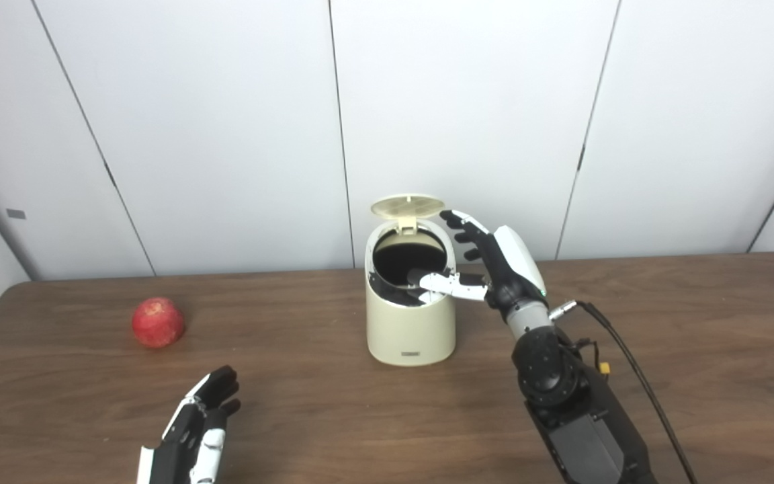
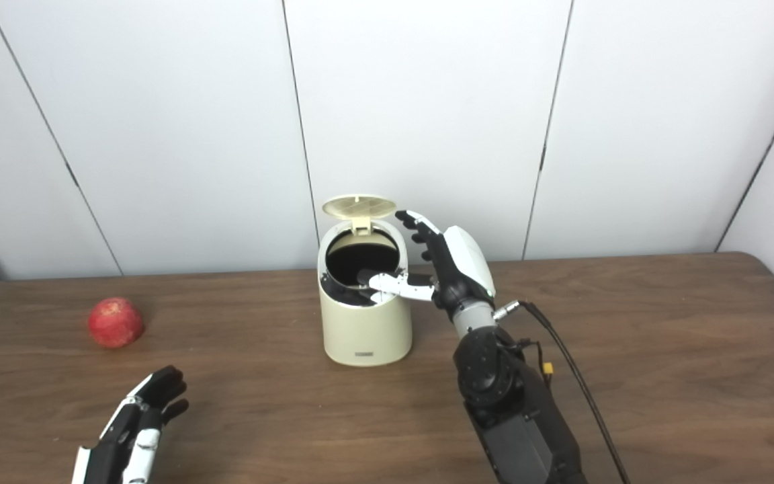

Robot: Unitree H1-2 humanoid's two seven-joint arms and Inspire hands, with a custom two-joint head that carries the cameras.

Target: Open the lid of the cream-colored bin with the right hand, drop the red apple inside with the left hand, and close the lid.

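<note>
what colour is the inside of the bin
Black: the bin is cream outside, dark inside its open mouth; clearest in the left eye view.

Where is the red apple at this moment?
The red apple lies on the brown table at the left side of both eye views, left of the cream-colored bin and beyond the left robot hand, touching neither.

Bright, even overhead light; faint soft shadows on table (image 1: 662,349); slightly soft focus, no glare.

the right hand (image 1: 494,259) is raised, fingers spread, thumb pointing left. the left hand (image 1: 193,430) lies low, fingers loosely apart
</note>
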